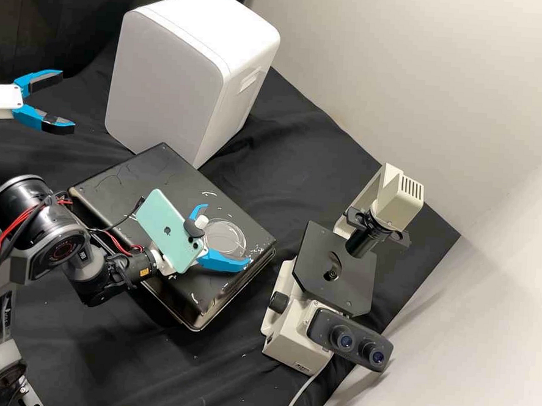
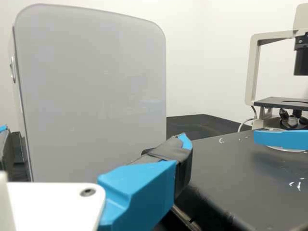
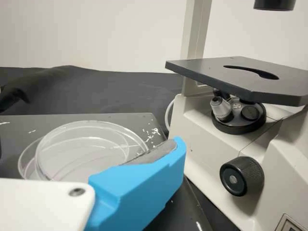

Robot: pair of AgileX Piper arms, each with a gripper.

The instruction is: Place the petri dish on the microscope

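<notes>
High view: the left gripper (image 1: 68, 102) hovers at the far left edge over the black surface (image 1: 299, 137), its two blue fingers spread wide with nothing between them. Just beside it stands a white box (image 1: 190, 69), upright. In front of the box lies a black tray (image 1: 131, 182), and toward the tray's right corner rests the petri dish (image 1: 230, 242), clear and flat. The right gripper (image 1: 226, 234) is spread around the dish, one finger on each side of its rim; I cannot tell whether either finger touches it. The microscope (image 1: 312, 328) stands well apart from the dish, to the right of the tray, its dark stage (image 1: 323, 255) bare.

Left wrist view: the white box rises close ahead. Past it lie the tray's top and the other arm's blue finger at the dish, with the microscope behind.

Right wrist view: the dish lies on the tray, one blue finger's grey pad close against its rim. The microscope's stage stands higher than the dish, with the objective lenses (image 3: 230, 108) beneath it and a black knob (image 3: 241, 176) on the body.
</notes>
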